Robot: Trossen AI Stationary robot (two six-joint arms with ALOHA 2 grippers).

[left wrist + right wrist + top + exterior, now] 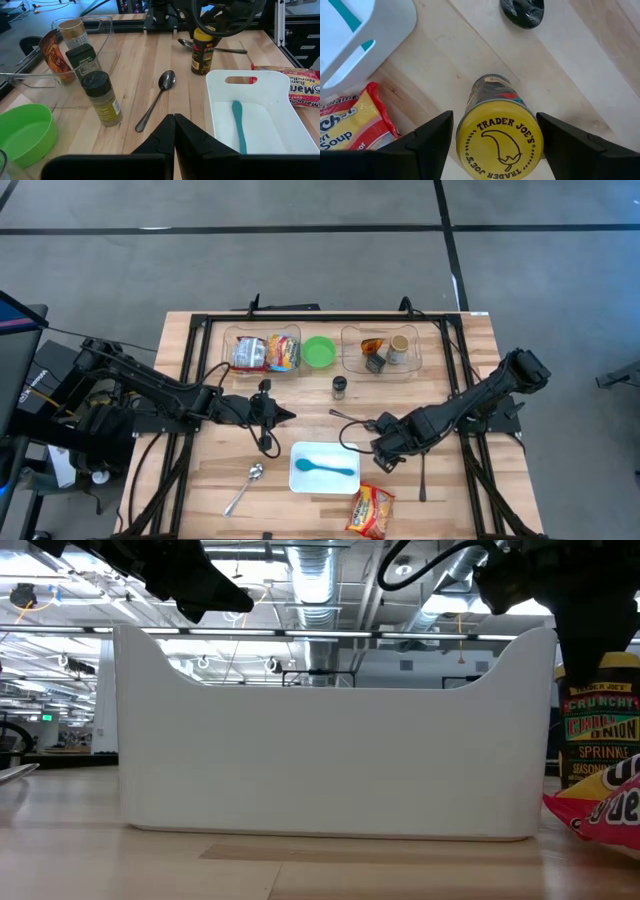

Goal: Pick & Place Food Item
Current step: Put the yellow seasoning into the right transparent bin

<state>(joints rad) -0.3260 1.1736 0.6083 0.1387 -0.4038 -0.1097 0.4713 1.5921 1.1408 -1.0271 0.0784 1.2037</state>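
Observation:
A seasoning jar with a yellow lid (499, 142) stands upright on the table to the right of the white tray (296, 470); it also shows in the left wrist view (202, 50) and the low view (600, 710). My right gripper (494, 113) is over it, one finger on each side of the lid; in the high view this gripper (383, 452) hides the jar. A teal spoon (325, 468) lies in the tray. A ramen packet (370, 510) lies flat near the table's front edge. My left gripper (290, 416) is shut and empty, left of the tray's far corner. My right gripper pinches the jar at its yellow lid, one finger on each side of the rim (461, 145). The fingers come from above, pointing down. The jar is upright, and in the left wrist view its base (199, 72) looks set on the table.
A black-lidded spice jar (340, 387), a green bowl (319, 351) and two clear bins (262, 350) (380, 350) with packets and jars stand at the back. Metal spoons lie on the table: front left (245, 487), between the grippers (162, 97), and right (421, 475).

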